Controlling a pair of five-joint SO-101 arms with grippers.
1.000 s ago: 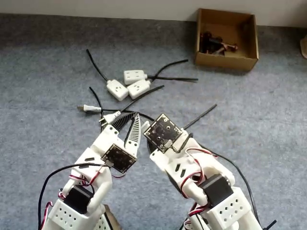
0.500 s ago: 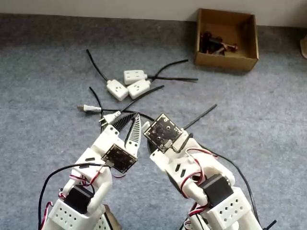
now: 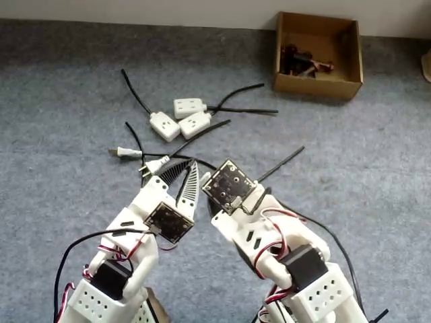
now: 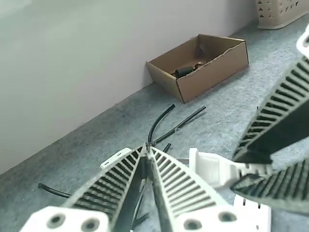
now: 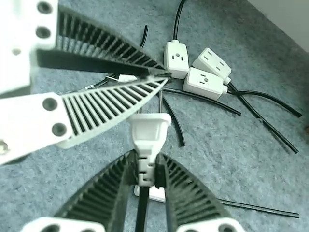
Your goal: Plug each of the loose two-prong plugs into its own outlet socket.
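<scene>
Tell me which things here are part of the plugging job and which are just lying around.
Part of the job:
three sockets, grouped together
one plug, held in the right hand
two loose plugs, lying near the sockets

Just lying about:
cardboard box, odd bits inside
basket

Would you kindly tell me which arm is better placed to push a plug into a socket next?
Right, probably. The right end effector is shut on a white plug, facing the three outlet sockets ahead. The left end effector is closed beside it, with no plug visible in it.
</scene>
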